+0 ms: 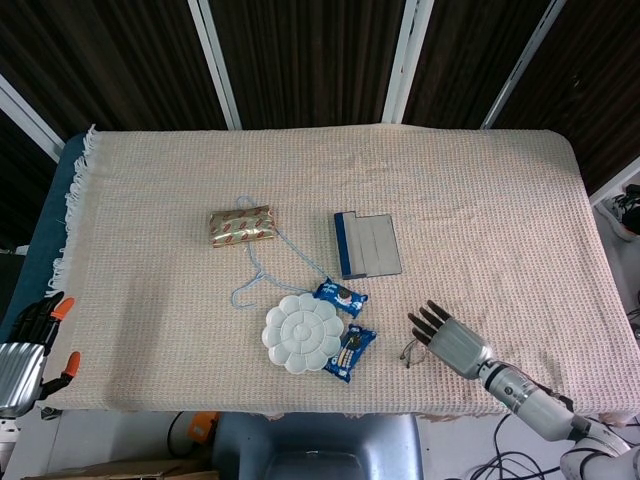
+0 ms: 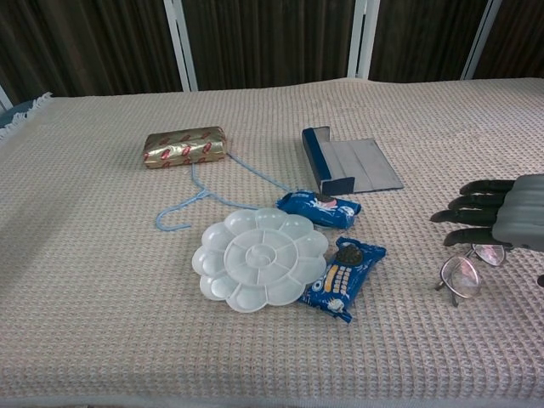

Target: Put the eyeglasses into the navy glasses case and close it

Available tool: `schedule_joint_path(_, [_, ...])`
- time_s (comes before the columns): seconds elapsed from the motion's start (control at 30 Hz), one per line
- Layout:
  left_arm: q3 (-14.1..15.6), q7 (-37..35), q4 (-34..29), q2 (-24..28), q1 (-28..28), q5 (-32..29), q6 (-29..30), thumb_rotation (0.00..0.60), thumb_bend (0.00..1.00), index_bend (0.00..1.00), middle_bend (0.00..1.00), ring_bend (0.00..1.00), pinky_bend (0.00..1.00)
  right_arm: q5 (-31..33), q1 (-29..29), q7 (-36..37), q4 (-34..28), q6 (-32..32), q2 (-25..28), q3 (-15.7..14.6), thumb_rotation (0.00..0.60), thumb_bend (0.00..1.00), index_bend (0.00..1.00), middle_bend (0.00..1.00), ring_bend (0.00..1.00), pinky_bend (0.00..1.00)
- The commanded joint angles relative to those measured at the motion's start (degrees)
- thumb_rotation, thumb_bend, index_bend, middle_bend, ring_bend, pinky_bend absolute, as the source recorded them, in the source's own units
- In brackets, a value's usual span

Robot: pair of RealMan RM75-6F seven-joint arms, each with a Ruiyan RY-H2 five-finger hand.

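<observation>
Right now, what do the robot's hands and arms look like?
The right hand has a silver-grey metal shell and black fingers, on a jointed grey arm. The left hand, at the table's edge, is ribbed silver with dark fingers and orange bits.

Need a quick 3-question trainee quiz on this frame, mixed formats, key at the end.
1. True or false: the navy glasses case lies open.
2. What lies just under the right hand? A) eyeglasses B) white palette C) gold packet
3. Fill in: the blue clothes hanger runs from the gold packet toward a blue ____ packet.

Key: 1 true; 2 A, lying on the cloth, not plainly held; 3 cookie.
</observation>
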Motion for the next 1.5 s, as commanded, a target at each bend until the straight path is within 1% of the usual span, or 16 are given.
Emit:
schedule_joint_path(0.03, [-0.20,-0.21,0.16,-0.09,0.07,-0.23,0.21,0.600,0.43,0.00,0.00,0.00,0.10,-1.23,0.69,4.22,1.73,-0.32,-1.49,0.25,0.600,0.40,0.36,0.00,0.00,0.00])
schedule_joint_path(0.1, [-0.23,-0.42,0.23,-0.10,0.09,-0.29,0.25,0.600,0.43,0.00,0.00,0.00,0.10,-2.34,1.02,6.63,2.75,-0.34,-1.69,-0.04,0.600,0.40,0.41,0.00,0.00,0.00])
schedule_joint_path(0.23, [-0.23,-0.48,0.26,-0.14,0.13,-0.26,0.34,0.600,0.43,0.00,0.00,0.00,0.10,-4.10,1.05,8.62,4.59,0.47,-1.99,-0.58,0.600,0.40,0.49,0.00,0.00,0.00])
schedule_joint_path(0.53, [-0.22,0.37,-0.18,-0.06,-0.08,-0.73,-0.48,0.600,0.43,0.00,0.00,0.00,0.10,-5.38,0.66,11.93,7.48,2.30,-3.64,-0.48,0.600,0.40,0.51,0.00,0.00,0.00])
schedule_joint_path(0.83, [-0.22,0.63,-0.36,0.09,-0.16,-1.09,-0.94,0.600,0.43,0.00,0.00,0.00,0.10,-7.98,0.73,16.79,10.55,4.40,-5.81,-0.83,0.600,0.40,0.61,0.01,0.00,0.00])
schedule_joint_path(1.07, [-0.14,0.59,-0.41,0.17,-0.14,-1.01,-0.99,0.600,0.43,0.00,0.00,0.00,0.11,-8.59,0.50,17.66,11.97,5.13,-6.31,-1.04,0.600,0.40,0.64,0.03,0.00,0.01])
schedule_joint_path(1.13, [-0.08,0.64,-0.46,0.17,-0.12,-0.89,-0.94,0.600,0.43,0.00,0.00,0.00,0.11,-8.65,0.48,17.96,12.11,5.28,-6.37,-1.03,0.600,0.42,0.65,0.03,0.00,0.02])
schedule_joint_path(1.2, [-0.07,0.64,-0.45,0.15,-0.06,-0.86,-0.82,0.600,0.43,0.00,0.00,0.00,0.11,-8.86,0.45,18.21,12.29,5.57,-6.42,-1.03,0.600,0.45,0.67,0.04,0.00,0.02])
schedule_joint_path(1.33, [-0.09,0.62,-0.37,0.15,-0.05,-0.91,-0.83,0.600,0.43,0.00,0.00,0.00,0.11,-9.35,0.39,18.45,12.73,6.01,-6.61,-1.15,0.600,0.57,0.72,0.06,0.00,0.03])
schedule_joint_path(1.5, [-0.02,0.61,-0.32,0.15,0.01,-0.74,-0.70,0.600,0.43,0.00,0.00,0.00,0.11,-9.29,0.31,18.30,13.11,5.86,-6.66,-1.24,0.600,0.63,0.73,0.07,0.00,0.04])
